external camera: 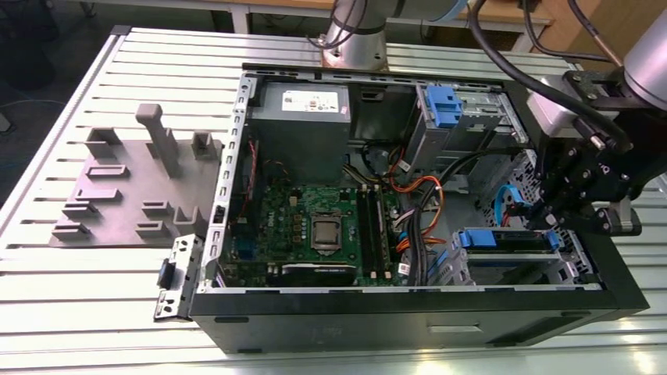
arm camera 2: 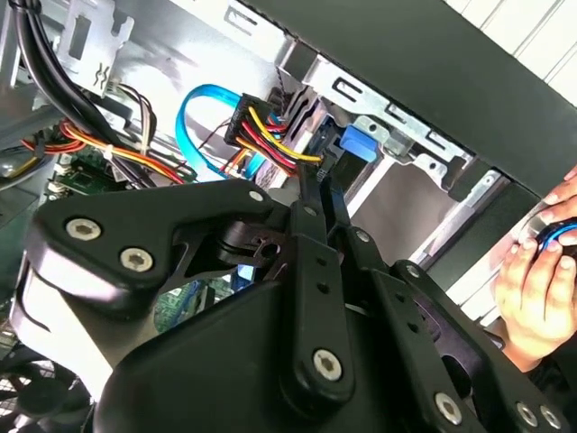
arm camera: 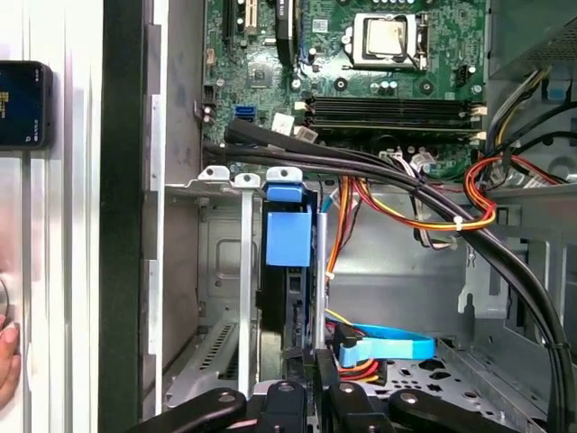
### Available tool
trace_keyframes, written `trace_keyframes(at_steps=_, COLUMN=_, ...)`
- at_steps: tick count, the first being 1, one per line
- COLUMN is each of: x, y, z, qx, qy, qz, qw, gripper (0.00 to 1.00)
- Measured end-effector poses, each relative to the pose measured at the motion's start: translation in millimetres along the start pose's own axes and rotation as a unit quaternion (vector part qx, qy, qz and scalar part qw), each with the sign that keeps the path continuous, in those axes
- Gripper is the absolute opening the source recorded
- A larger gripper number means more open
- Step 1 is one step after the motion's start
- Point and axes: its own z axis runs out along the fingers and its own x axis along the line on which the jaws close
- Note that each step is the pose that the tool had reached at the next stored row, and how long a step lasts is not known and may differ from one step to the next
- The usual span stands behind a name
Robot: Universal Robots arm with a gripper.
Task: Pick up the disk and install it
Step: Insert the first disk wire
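In the exterior view, 1 open computer case point(external camera: 417, 312) lies on a slatted table point(external camera: 62, 297). The black gripper point(external camera: 568, 223) hangs over the case's corner on the exterior view's right. Just below it, the disk point(external camera: 508, 241) with its blue frame sits on edge in the metal drive cage point(external camera: 521, 269). Orange and black cables point(external camera: 422, 203) run close beside it. 1 green board point(external camera: 312, 226) fills the middle. 1 grey power box point(external camera: 302, 105) sits at the far end, and 1 more blue-tabbed bay point(external camera: 443, 105) is near it.

In the second wrist view, the gripper's black links point(arm camera 2: 306, 271) block most of the disk; 1 blue tab point(arm camera 2: 359, 142) peeks out. 1 blue cable point(arm camera 2: 194, 117) loops nearby. A person's hand point(arm camera 2: 536, 284) is by the case's edge.

In the first wrist view, the disk point(arm camera: 288, 239) stands in the cage point(arm camera: 225, 271), with the gripper point(arm camera: 302, 397) right at its near end. I cannot tell if the jaws are open or squeezing it.
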Motion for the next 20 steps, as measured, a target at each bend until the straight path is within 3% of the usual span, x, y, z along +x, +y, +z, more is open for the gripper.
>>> trace_keyframes(at_steps=4, x=1.1, y=5.1, z=1.6, qx=0.0076, qy=0.0000, qz=-0.001, qw=0.99997, gripper=0.16)
trace_keyframes(at_steps=9, x=1.2, y=12.7, z=3.7, qx=0.0204, qy=-0.0002, qz=-0.001, qw=0.99979, gripper=0.16)
trace_keyframes(at_steps=20, x=2.1, y=13.5, z=5.2, qx=0.0227, qy=0.0000, qz=-0.004, qw=0.99974, gripper=0.16)
